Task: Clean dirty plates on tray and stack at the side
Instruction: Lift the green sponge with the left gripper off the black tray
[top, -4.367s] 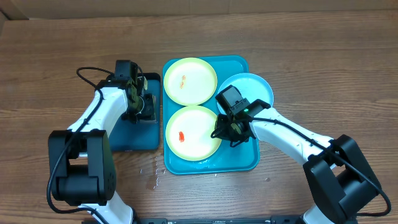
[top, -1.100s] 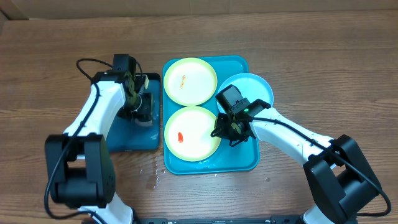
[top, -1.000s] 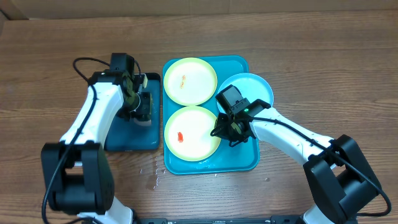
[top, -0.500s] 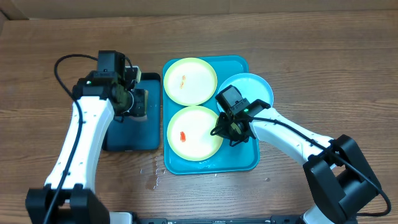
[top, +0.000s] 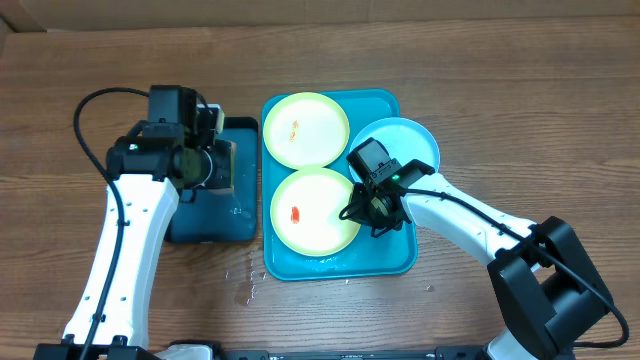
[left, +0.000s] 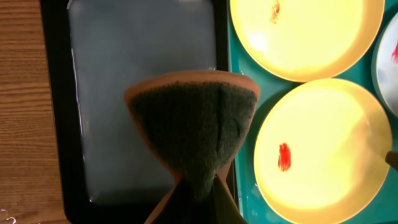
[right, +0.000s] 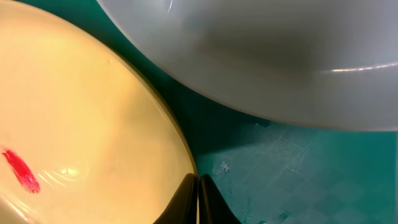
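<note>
Front plate (top: 314, 210) rim pinched by right tool (right: 198, 183); blue plate (top: 415, 140) overhangs tray (top: 385, 255).

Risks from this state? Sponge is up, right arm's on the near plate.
1. The right gripper seems to pinch only the near plate's rim; scrubbing the red smear may twist the plate loose.
2. The blue plate overhangs the teal tray's edge beside the right arm; a nudge could tip it off.
3. The sponge in the left gripper may drip; drops lie on the table.
</note>
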